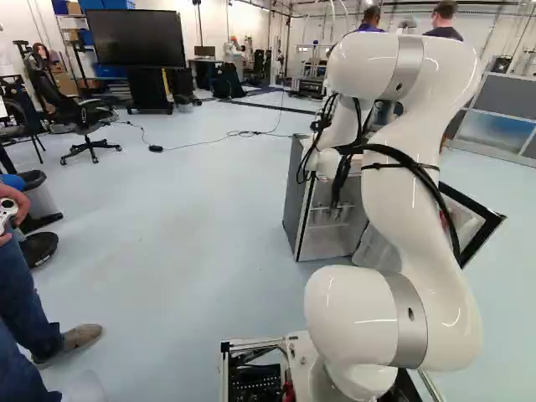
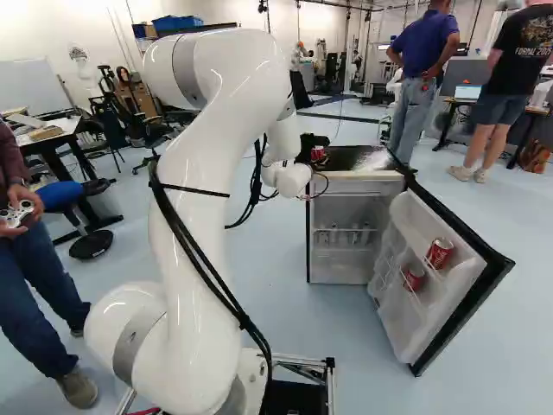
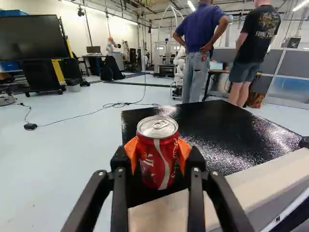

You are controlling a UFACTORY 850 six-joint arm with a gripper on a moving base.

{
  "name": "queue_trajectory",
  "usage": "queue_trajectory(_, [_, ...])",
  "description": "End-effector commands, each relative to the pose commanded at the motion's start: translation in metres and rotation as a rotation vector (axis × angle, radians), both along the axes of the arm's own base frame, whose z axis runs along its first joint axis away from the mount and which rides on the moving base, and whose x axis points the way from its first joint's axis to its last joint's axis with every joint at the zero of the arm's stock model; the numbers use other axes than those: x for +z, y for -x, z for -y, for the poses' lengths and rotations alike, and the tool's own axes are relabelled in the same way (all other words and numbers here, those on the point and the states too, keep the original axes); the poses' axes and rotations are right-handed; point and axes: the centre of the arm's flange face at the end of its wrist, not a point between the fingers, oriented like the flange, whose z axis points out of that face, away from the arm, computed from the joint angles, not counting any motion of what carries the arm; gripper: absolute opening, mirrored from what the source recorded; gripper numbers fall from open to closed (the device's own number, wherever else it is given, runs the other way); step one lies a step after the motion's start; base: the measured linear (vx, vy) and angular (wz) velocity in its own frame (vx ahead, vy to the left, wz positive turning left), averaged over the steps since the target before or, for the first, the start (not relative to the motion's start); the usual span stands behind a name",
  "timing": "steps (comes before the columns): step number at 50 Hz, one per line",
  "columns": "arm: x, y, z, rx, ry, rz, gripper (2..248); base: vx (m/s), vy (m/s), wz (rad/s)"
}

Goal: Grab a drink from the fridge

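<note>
The gripper (image 2: 313, 145) is at the top of the small fridge (image 2: 354, 176) in the right base view, partly hidden behind the arm's wrist. A red can (image 3: 158, 153) stands upright on the black fridge top (image 3: 212, 126), near its edge. In the wrist view the gripper (image 3: 158, 157) is shut on this can, an orange pad against each side. The fridge door (image 2: 471, 298) hangs open, with two more red cans, an upper one (image 2: 439, 253) and a lower one (image 2: 413, 277), on its shelves. Several small containers (image 2: 346, 234) stand inside the fridge.
A person with a controller (image 2: 17, 213) stands left of the arm. Two people stand beyond the fridge. Another robot (image 3: 178, 72) is behind it. An office chair (image 1: 82, 117), a bin (image 1: 38, 199) and a large screen (image 1: 136, 38) are at the left of the left base view.
</note>
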Motion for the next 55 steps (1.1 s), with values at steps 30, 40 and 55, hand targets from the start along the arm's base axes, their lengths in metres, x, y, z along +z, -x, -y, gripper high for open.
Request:
queue_trajectory(30, [0.018, 0.024, -0.002, -0.008, 0.001, 0.003, 247, 0.000, 0.000, 0.000])
queue_trajectory(40, [0.032, 0.044, -0.002, -0.017, 0.002, 0.008, 247, 0.000, 0.000, 0.000])
queue_trajectory(55, [0.051, 0.066, 0.013, -0.053, 0.008, 0.026, 247, 0.000, 0.000, 0.000])
